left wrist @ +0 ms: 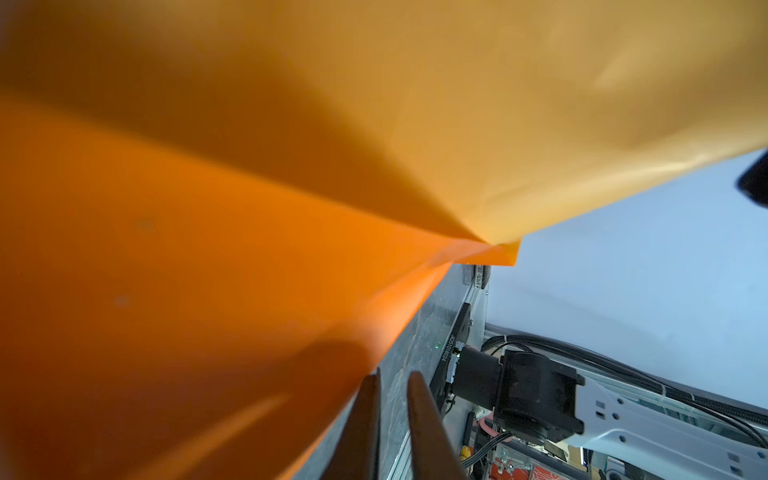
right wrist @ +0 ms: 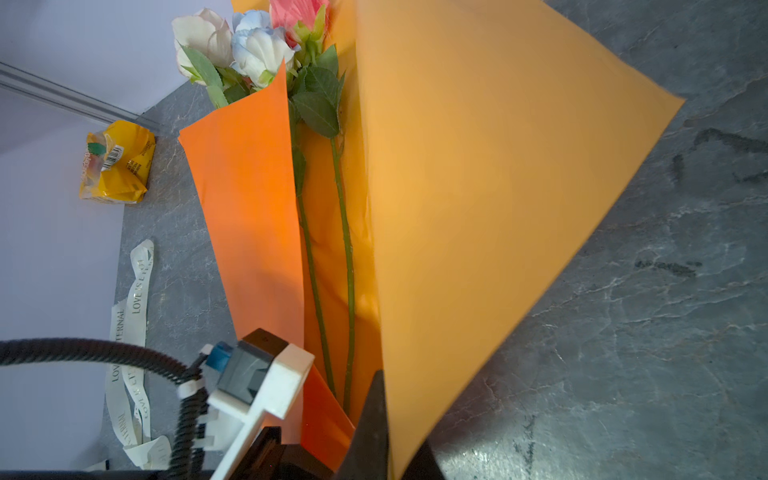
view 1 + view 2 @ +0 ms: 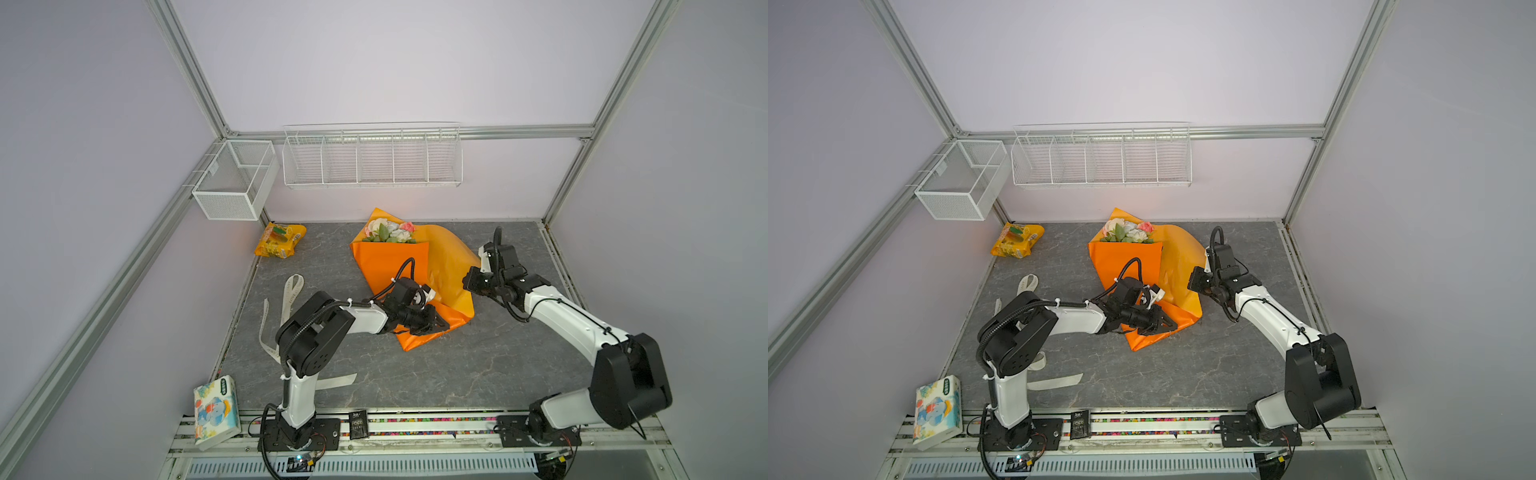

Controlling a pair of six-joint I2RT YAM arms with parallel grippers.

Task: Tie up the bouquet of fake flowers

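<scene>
**A:** What's holding what over there?

**B:** The paper wrap [image 3: 390, 266] has the bouquet [image 3: 390, 235] in it. It lies toward the back of the surface [image 3: 457, 374], with the blooms pointing at the back wall. Two green stems [image 2: 347, 249] run down inside the fold. A mesh basket [image 3: 224, 203] hangs on the left wall, and a wire rack [image 3: 374, 178] with dividers hangs on the back wall.

**A:** Anything loose?

**B:** A snack packet [image 3: 280, 240] sits in the back-left corner. A printed ribbon [image 3: 291, 295] trails beside the left arm, and a tissue pack [image 3: 216, 411] is at the near-left edge.

**A:** And the arms?

**B:** The left arm rises from its base, bends at the elbow and reaches level to the right. The left end effector [image 3: 440, 326] sits low over the wrap's narrow end. It's released: the fingers [image 1: 424, 415] are a little apart, grey surface shows between them, and the paper's edge is just beside one finger. The right arm has its elbow high on the right, and the forearm slants back and inward. The right end effector [image 3: 471, 284] is clenched on the edge of the wrap's paler flap, which stands up off the surface.
</scene>
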